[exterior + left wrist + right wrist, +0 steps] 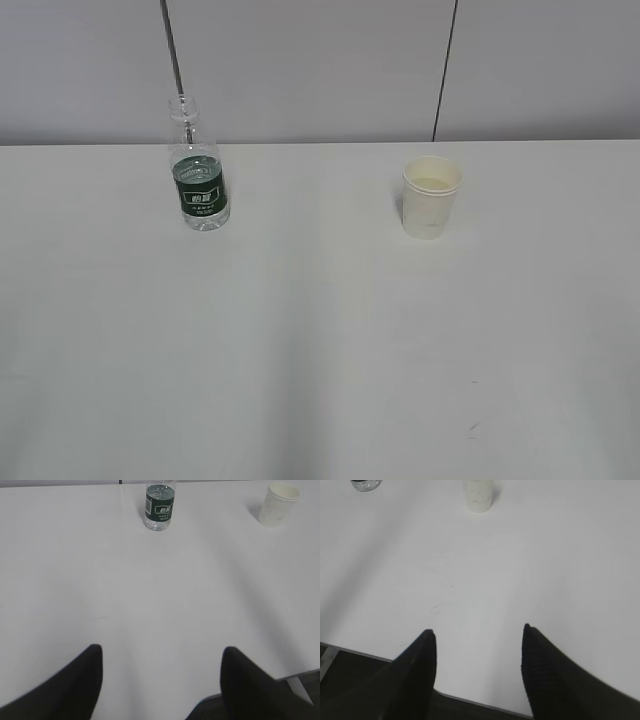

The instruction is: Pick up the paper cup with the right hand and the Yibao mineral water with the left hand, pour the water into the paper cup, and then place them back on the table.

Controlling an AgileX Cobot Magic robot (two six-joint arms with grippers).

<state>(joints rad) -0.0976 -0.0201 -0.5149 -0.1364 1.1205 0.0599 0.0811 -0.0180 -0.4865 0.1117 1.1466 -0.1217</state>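
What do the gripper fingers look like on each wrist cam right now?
Left gripper: two plain black fingers with rounded, tapering tips, smooth and unmarked. Right gripper: two black fingers with sharper tips and a faintly ribbed inner face. No cables or markings show; the exterior view shows neither arm.

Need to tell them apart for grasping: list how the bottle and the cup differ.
The bottle is taller than the cup. The bottle is clear plastic with a dark green label; the cup is plain off-white paper. The bottle narrows to a threaded neck; the cup has a wide rolled rim. Both stand upright, uncapped, on the table.
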